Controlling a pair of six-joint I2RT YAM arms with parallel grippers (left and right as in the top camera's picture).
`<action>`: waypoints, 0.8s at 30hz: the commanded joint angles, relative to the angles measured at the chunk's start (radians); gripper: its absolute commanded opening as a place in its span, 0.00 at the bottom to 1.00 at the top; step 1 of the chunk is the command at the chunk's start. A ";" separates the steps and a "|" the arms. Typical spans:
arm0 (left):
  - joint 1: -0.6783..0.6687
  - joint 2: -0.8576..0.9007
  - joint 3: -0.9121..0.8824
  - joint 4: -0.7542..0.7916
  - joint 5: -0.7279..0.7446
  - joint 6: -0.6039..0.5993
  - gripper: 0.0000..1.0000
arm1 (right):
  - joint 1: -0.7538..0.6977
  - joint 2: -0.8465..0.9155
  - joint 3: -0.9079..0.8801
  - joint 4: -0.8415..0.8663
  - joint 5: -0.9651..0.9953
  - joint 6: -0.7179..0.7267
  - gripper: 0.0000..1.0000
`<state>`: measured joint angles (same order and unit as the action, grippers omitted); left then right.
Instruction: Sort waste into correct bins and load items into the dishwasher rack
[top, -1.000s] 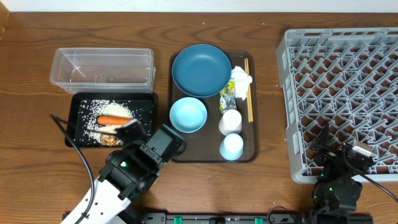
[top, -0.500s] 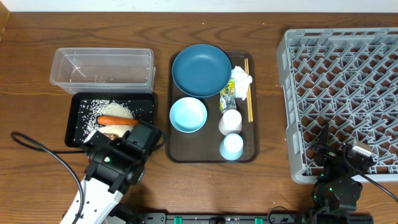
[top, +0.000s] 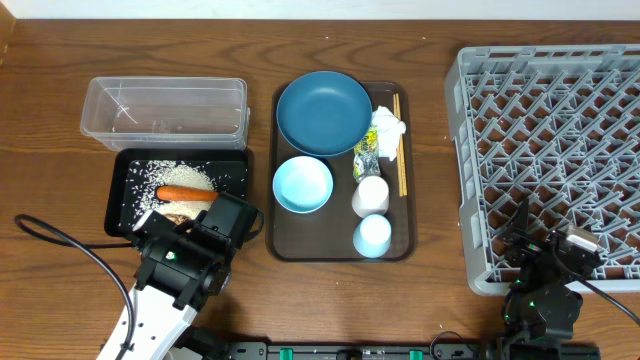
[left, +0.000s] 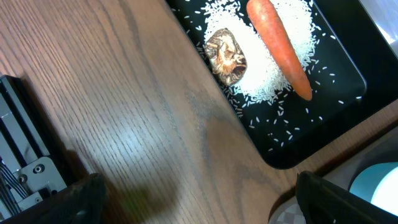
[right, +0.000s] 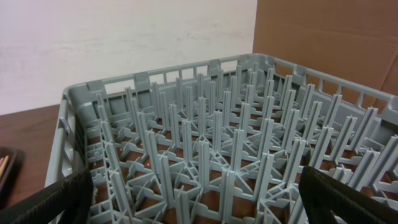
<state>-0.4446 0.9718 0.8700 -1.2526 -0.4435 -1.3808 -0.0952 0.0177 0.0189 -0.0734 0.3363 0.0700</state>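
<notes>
Swung left off the brown tray (top: 290, 240), the left gripper (left: 199, 208) hovers by the black tray (left: 298, 140), jaws wide, holding nothing; the right gripper (right: 199, 205) gapes empty facing the rack (right: 205, 143).

Table (top: 60, 260): dark brown wood, visible grain, soft glare patches from even indoor light.
Wall (right: 124, 43): plain white, matte, behind the table's far edge.
Board (right: 323, 37): flat brown cardboard-like panel, standing against the wall at right.
</notes>
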 joint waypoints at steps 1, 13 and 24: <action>0.008 -0.006 0.015 -0.003 -0.002 -0.009 0.98 | -0.003 -0.002 0.005 -0.013 -0.004 -0.003 0.99; 0.008 -0.006 0.015 0.028 0.000 -0.009 0.98 | -0.003 -0.002 0.005 -0.013 -0.004 -0.004 0.99; -0.036 0.006 0.015 0.256 0.415 0.454 0.98 | -0.003 -0.002 0.005 -0.013 -0.004 -0.003 0.99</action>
<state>-0.4576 0.9733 0.8703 -1.0348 -0.1780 -1.1873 -0.0952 0.0177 0.0189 -0.0734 0.3363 0.0700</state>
